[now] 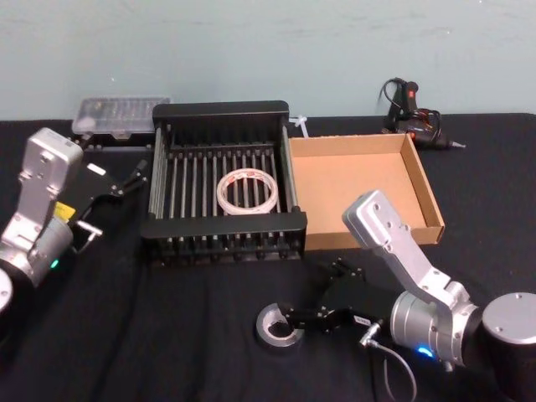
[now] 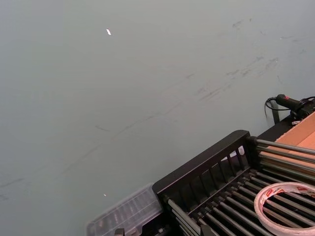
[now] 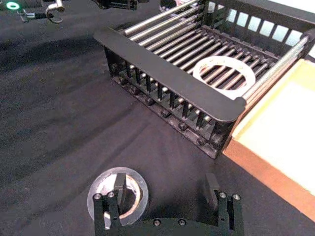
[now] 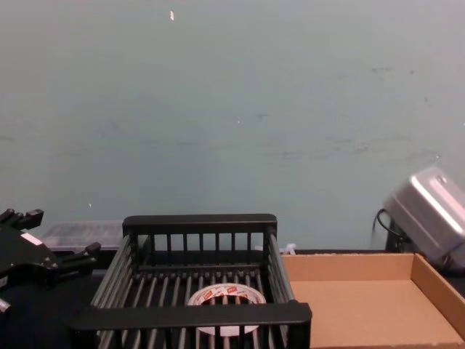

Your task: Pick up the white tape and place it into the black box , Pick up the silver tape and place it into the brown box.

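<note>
Two round rolls: white tape, silver tape.

A bench covered in black cloth runs up to a pale blue-green wall. Near the middle of it sits the black box, a slatted crate. The brown box, a shallow cardboard tray, stands just to its right with their sides touching. In front of both, on bare cloth, the silver tape lies flat. At the far left edge, behind the crate, rests a clear plastic case. At the far right, near the wall, lies a black tool with a cable.
</note>
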Robot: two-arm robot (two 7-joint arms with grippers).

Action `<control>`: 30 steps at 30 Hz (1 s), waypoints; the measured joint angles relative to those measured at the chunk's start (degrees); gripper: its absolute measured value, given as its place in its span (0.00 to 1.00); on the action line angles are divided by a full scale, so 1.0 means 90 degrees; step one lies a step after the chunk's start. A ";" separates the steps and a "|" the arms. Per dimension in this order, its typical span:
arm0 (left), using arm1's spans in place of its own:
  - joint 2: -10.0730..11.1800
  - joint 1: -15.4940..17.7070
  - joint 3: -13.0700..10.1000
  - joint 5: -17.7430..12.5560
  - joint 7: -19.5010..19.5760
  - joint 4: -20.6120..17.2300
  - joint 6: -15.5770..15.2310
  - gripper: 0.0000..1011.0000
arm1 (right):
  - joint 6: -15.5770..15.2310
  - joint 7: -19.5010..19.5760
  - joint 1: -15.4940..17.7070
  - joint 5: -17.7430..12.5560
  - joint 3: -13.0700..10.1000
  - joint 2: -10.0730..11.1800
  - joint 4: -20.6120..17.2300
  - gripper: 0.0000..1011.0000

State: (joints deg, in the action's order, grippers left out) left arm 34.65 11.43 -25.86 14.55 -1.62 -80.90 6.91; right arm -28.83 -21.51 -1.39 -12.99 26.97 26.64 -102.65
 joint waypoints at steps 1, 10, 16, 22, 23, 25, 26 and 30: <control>0.0000 0.0000 0.0000 0.0000 0.0000 0.0000 0.0000 0.99 | -0.0010 -0.0007 -0.0002 0.0008 0.0002 -0.0003 0.0005 0.99; 0.0000 0.0000 0.0000 0.0001 0.0000 0.0000 0.0000 0.99 | -0.0145 -0.0059 -0.0077 0.0115 0.0044 -0.0055 0.0100 0.99; 0.0000 0.0000 0.0000 0.0000 0.0000 0.0000 0.0000 0.99 | -0.0228 -0.0105 -0.0116 0.0200 0.0094 -0.0089 0.0166 0.99; 0.0000 0.0000 0.0000 0.0000 0.0000 0.0000 0.0000 0.99 | -0.0268 -0.0139 -0.0141 0.0278 0.0125 -0.0126 0.0237 0.99; 0.0000 0.0000 0.0000 0.0000 0.0000 0.0000 0.0000 0.99 | -0.0271 -0.0144 -0.0143 0.0284 0.0126 -0.0130 0.0243 0.99; 0.0000 0.0000 0.0000 0.0000 0.0000 0.0000 0.0000 0.99 | -0.0274 -0.0158 -0.0152 0.0301 0.0126 -0.0145 0.0262 0.99; 0.0000 0.0000 0.0000 0.0001 0.0000 0.0000 0.0000 0.99 | -0.0274 -0.0162 -0.0156 0.0307 0.0126 -0.0151 0.0270 0.99; 0.0000 0.0000 0.0000 0.0000 0.0000 0.0000 0.0000 0.99 | -0.0272 -0.0183 -0.0189 0.0346 0.0131 -0.0190 0.0324 0.99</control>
State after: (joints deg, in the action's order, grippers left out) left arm 34.64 11.43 -25.86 14.55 -1.62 -80.90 6.91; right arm -31.28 -23.16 -3.09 -9.88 28.15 24.93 -99.74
